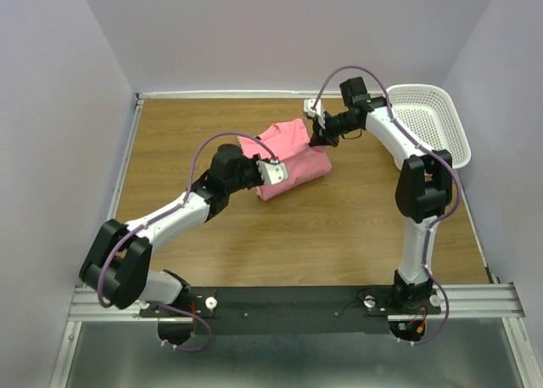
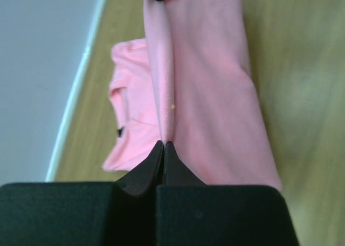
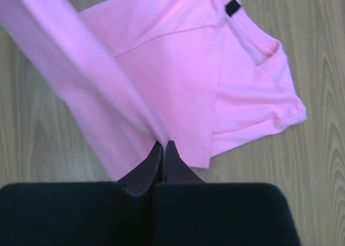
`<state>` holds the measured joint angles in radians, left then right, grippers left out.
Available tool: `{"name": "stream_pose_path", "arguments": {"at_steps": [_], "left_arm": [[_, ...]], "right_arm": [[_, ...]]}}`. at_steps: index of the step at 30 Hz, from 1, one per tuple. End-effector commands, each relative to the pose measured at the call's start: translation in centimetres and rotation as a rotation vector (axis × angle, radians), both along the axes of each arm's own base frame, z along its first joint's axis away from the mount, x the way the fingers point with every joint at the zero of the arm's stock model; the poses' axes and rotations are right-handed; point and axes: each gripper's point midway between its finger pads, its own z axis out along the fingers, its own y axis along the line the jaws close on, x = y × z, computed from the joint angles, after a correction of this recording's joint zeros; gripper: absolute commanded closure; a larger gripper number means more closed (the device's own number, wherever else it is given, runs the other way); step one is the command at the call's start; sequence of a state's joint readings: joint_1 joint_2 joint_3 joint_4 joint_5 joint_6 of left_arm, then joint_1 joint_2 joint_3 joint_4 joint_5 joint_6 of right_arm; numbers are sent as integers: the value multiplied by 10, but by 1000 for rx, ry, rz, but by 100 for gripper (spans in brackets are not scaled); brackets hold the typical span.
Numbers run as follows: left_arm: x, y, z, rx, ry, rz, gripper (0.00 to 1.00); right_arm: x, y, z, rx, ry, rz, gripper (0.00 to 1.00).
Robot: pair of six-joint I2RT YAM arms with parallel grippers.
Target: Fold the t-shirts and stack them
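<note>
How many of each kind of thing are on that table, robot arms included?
Pink t-shirt: 1
White mesh basket: 1
Robot arms: 2, the left gripper and the right gripper each pinching the shirt
Total: 4

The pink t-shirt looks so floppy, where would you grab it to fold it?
Pinch the lifted edge of the t-shirt at its two ends, left gripper from the near-left, right gripper from the far-right, as both are clamped now. Limp cloth sags from a single hold; two spread pinches probably keep the fold line taut.
</note>
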<state>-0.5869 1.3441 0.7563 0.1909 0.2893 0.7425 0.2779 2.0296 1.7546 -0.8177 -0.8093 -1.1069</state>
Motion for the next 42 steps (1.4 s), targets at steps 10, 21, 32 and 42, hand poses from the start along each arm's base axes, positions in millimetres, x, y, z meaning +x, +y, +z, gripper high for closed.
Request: {"name": "stream_pose_path", "arguments": {"at_steps": [10,21,32,42], "left_arm": [[118,39,-17,-17,-53,184,100],[162,57,-25,-24,-50,317,100],[185,64,-24,-6,-89,357,100],[254,80,-14,-61,-110,580,64]], "right_arm": [[113,38,-6,103,94,-267,99],[150,49,-16,148,42,-401,99],[165,51,-19,175,34,-478,99],[208,59,-30,239,-27,-746,75]]}}
